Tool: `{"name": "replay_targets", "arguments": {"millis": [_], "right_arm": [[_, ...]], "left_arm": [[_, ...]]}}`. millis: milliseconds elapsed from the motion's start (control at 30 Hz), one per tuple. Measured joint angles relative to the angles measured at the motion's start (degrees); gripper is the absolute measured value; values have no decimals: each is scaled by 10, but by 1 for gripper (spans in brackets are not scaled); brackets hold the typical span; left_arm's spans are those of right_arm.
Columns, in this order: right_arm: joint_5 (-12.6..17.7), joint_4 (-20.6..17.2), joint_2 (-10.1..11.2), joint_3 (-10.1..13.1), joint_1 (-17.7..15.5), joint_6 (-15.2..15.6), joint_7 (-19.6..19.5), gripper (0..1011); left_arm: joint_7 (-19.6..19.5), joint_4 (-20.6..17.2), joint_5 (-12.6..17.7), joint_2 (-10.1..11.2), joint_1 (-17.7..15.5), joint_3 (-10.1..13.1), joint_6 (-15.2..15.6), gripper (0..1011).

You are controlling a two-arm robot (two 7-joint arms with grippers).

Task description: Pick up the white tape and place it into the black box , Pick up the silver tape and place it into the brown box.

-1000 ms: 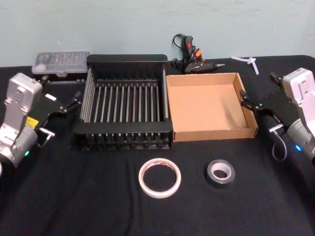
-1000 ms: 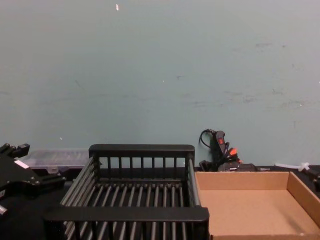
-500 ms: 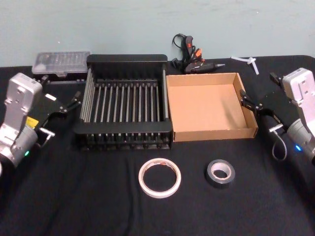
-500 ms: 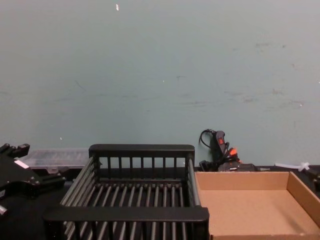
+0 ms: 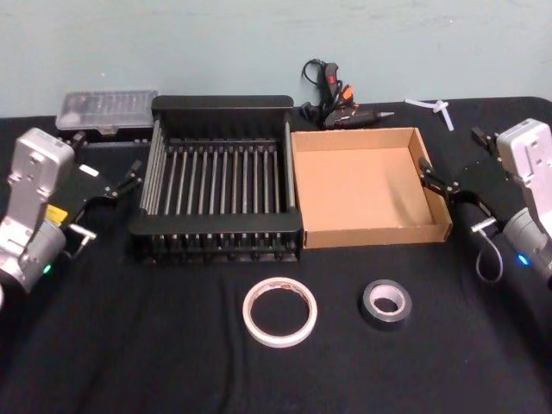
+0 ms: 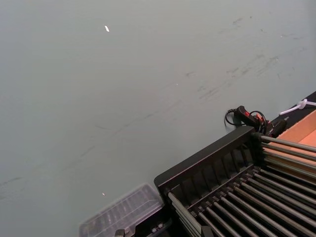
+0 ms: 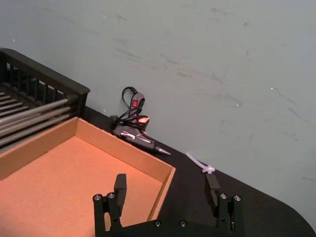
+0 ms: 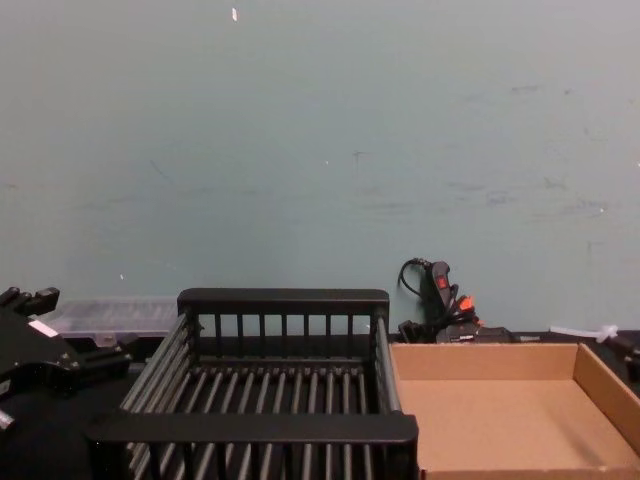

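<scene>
The white tape [image 5: 247,310] lies flat on the black cloth near the front, in front of the black box [image 5: 222,103]. To its right lies the smaller silver tape [image 5: 385,322], in front of the brown box [image 5: 362,185]. Both boxes stand side by side with nothing in them, and the chest view sees the black box [image 8: 283,298] and the brown box [image 8: 500,420] from the side. My left gripper [image 5: 134,175] hovers open just left of the black box. My right gripper [image 5: 429,175] hovers open at the brown box's right wall; in its wrist view the right gripper [image 7: 166,183] has its jaws wide apart, holding nothing.
A clear plastic case [image 5: 106,109] sits at the back left beside the black box. A glue gun with its cord [image 5: 332,99] and a small white plastic piece [image 5: 435,108] lie along the back wall. The front of the table holds only the two tapes.
</scene>
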Motion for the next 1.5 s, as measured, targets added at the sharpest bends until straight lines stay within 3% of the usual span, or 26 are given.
{"name": "replay_targets", "arguments": {"millis": [467, 1000, 1500], "right_arm": [[37, -63, 3, 27, -35, 35, 46, 1002], [88, -181, 18, 62, -101, 156, 77, 1002], [107, -255, 35, 75, -157, 251, 105, 1002]], "left_arm": [[0, 0, 0, 0, 0, 0, 0, 1002], [0, 0, 0, 0, 0, 0, 0, 1001], [0, 0, 0, 0, 0, 0, 0, 1001]]}}
